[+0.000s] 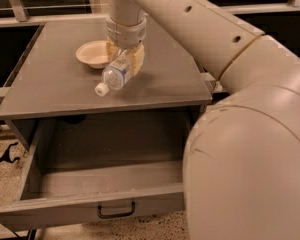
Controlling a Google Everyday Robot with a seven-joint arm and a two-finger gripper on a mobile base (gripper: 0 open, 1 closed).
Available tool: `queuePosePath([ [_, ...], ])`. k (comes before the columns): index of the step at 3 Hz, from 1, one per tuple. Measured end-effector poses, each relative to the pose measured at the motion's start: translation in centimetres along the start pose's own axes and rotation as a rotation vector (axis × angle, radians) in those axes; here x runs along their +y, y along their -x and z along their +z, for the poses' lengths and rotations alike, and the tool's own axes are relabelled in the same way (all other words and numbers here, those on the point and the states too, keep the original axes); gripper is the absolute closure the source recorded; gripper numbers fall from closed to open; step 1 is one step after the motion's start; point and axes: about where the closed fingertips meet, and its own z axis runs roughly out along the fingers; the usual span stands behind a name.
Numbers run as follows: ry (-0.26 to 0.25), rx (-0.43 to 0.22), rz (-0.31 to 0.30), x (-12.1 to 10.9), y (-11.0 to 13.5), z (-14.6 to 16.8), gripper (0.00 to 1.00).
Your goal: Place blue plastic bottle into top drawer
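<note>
The blue plastic bottle, clear with a white cap and a white-and-blue label, is tilted with its cap pointing down and to the left, just above the grey cabinet top. My gripper comes straight down from the arm and is shut on the bottle's base half. The top drawer is pulled open below the cabinet top. It looks empty inside, and its dark loop handle sits on the front panel.
A beige shallow bowl stands on the cabinet top just left of the gripper. The robot's large arm and body fill the right side and hide the drawer's right end. Speckled floor lies at the lower left.
</note>
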Motion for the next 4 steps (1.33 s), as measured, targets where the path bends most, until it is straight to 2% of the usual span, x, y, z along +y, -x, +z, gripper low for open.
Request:
queuePosePath([
  [1,-0.146,-0.071,0.166,2.9,1.6,-5.8,1.0],
  [2,-0.312,-0.182,0.325,4.9,4.4,-9.0,1.0],
  [3,-0.364,-0.204,0.395,7.1,3.4,-10.1,1.0],
  [4,-0.376,-0.282,0.445,6.8,3.5,-9.8,1.0],
])
